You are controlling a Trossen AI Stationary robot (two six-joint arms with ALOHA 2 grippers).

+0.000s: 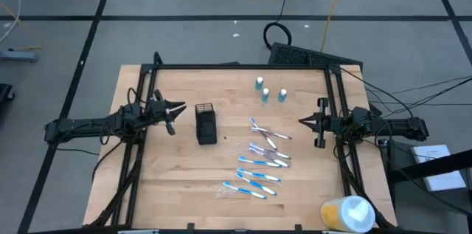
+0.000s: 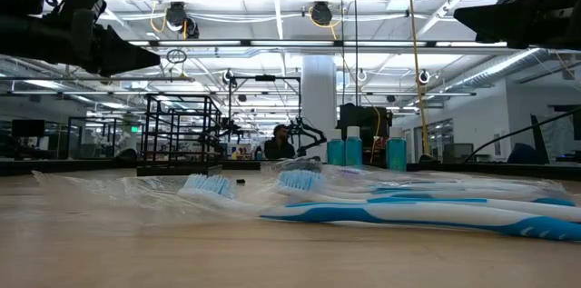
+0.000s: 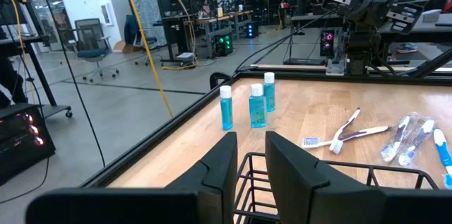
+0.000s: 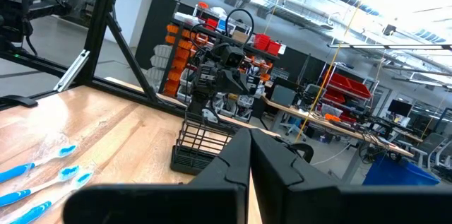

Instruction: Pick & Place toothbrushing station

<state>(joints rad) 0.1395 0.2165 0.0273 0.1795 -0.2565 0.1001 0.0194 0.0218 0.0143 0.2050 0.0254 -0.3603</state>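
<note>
Pale butcher-block wood made up the table (image 1: 184, 175), with dark frame rails running down both sides. The black mesh holder (image 1: 206, 123) stood upright left of centre, nothing inside it as far as the overhead showed. The left gripper (image 1: 177, 111) hovered just at the holder's nine o'clock, near it but not touching; its fingers (image 3: 226, 164) stood a little apart with nothing between them, and the holder's top rim sat right below them in the wrist picture.

Across the table, the right gripper (image 1: 304, 122) hung at the three o'clock edge, fingers pressed together and empty, pointing back toward the holder, well apart from it.

Between the two arms lay the toothbrushes (image 1: 259, 164), a loose scatter of blue-and-white handles running from the centre down toward six o'clock, several wrapped in clear plastic. The upper pair (image 1: 265, 132) lay crossed over one another. Only the upper brushes sat between the right gripper and the holder.

Three small blue tubes (image 1: 268, 91) with white caps stood upright near twelve o'clock, close together, well clear of both grippers and the holder.

Down at the five o'clock corner, the yellow-and-white round container (image 1: 348, 213) rested by the table's edge. From table height, brush heads (image 2: 207, 184) filled the foreground and partly masked the tubes behind.
</note>
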